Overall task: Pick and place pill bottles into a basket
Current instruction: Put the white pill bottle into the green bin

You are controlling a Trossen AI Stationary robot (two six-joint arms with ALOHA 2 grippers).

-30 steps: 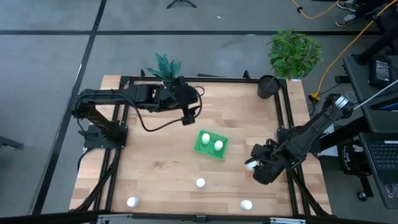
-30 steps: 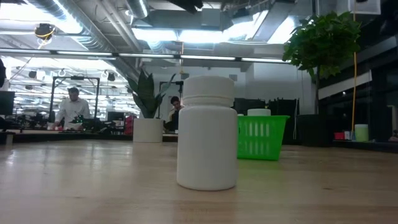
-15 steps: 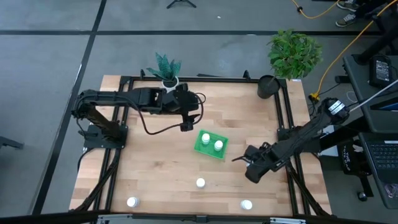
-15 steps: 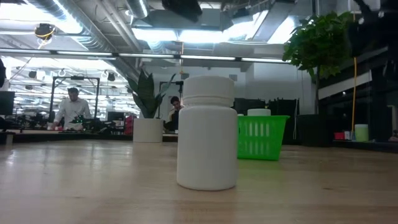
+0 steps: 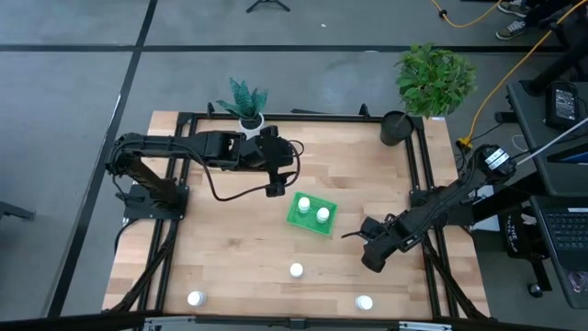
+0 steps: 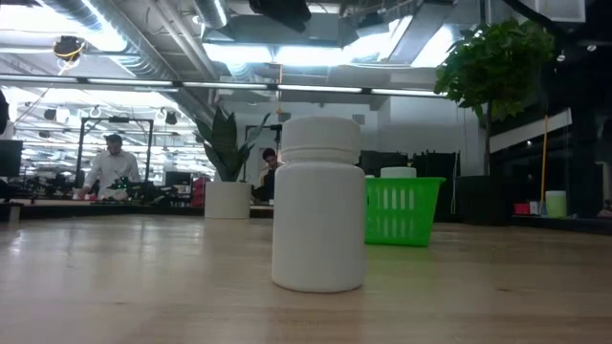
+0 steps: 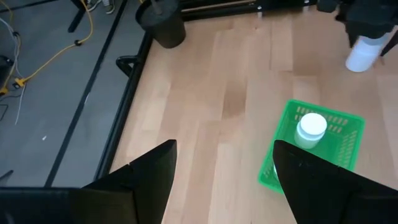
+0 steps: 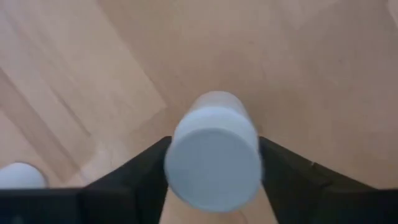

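Observation:
My right gripper (image 5: 368, 245) is shut on a white pill bottle (image 8: 214, 155) right of the green basket (image 5: 310, 213). It also shows in the left wrist view, under the right gripper (image 7: 364, 53). Two bottles (image 5: 303, 202) (image 5: 322, 214) stand in the basket. Three more stand on the table near the front edge (image 5: 296, 270) (image 5: 195, 298) (image 5: 365, 302). One of them fills the low view (image 6: 318, 203). My left gripper (image 5: 273, 188) is open and empty, just left of the basket. My right gripper pinches the bottle between its two fingers (image 8: 146, 171), one on each side of the bottle at its cap end (image 8: 186, 177). The fingers come slanting down from above. The bottle stands upright on the table below the gripper (image 7: 367, 46), cap up.
A white pot with a plant (image 5: 246, 115) and a black pot (image 5: 395, 127) stand at the table's far edge. A dark frame rail (image 5: 423, 184) runs along the table's sides. Bare wood lies between the basket and the front bottles.
My right gripper has gone a little toward the table's left, nearer the basket, and has turned, so that it now covers the bottle in the high view. My left gripper has moved a little toward the near edge, closer to the basket.

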